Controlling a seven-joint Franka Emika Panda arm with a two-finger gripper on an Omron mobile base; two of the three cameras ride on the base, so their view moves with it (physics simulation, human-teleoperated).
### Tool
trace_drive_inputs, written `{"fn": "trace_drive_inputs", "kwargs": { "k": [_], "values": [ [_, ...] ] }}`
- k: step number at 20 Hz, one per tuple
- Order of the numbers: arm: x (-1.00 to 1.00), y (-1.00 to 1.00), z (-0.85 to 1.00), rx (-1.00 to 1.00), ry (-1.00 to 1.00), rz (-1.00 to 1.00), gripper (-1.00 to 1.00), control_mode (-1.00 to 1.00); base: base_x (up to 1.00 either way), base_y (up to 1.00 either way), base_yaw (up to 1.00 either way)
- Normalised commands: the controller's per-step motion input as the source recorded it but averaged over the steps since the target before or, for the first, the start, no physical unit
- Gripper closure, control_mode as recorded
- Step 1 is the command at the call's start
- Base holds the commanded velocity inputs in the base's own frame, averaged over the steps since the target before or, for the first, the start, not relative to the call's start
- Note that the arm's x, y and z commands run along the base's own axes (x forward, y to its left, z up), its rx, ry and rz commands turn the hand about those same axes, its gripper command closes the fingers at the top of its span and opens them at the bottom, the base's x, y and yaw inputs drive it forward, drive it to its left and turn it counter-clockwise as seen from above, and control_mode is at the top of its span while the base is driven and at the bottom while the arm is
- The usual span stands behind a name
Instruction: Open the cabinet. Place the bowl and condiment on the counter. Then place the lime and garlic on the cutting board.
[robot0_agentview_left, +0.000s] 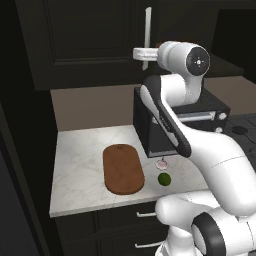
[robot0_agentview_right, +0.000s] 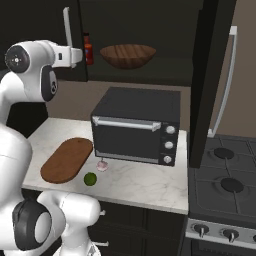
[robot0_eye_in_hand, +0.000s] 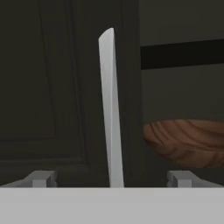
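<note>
Dark cabinet (robot0_eye_in_hand: 65, 87) fills my far wall; my fingers (robot0_eye_in_hand: 43, 178) spread wide around its left handle (robot0_eye_in_hand: 110, 109), already centred between them.

Black toaster oven (robot0_agentview_right: 136, 127) below and right of end effector, silver handle bar across door, three knobs at right edge. Gas stove (robot0_agentview_right: 222, 192) farther right and lower, dark burners, front knobs.

Black toaster oven (robot0_agentview_right: 136, 127), gas stove (robot0_agentview_right: 222, 187)
</note>
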Motion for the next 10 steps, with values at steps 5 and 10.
{"fn": "trace_drive_inputs", "kwargs": {
  "k": [5,10],
  "values": [
    [0.12,0.0,0.2,0.0,0.01,0.0,-1.0,-1.0,0.0,0.0,0.0],
    [0.16,0.0,0.13,0.0,0.0,0.0,-1.0,-1.0,0.0,0.0,0.0]
  ]
}}
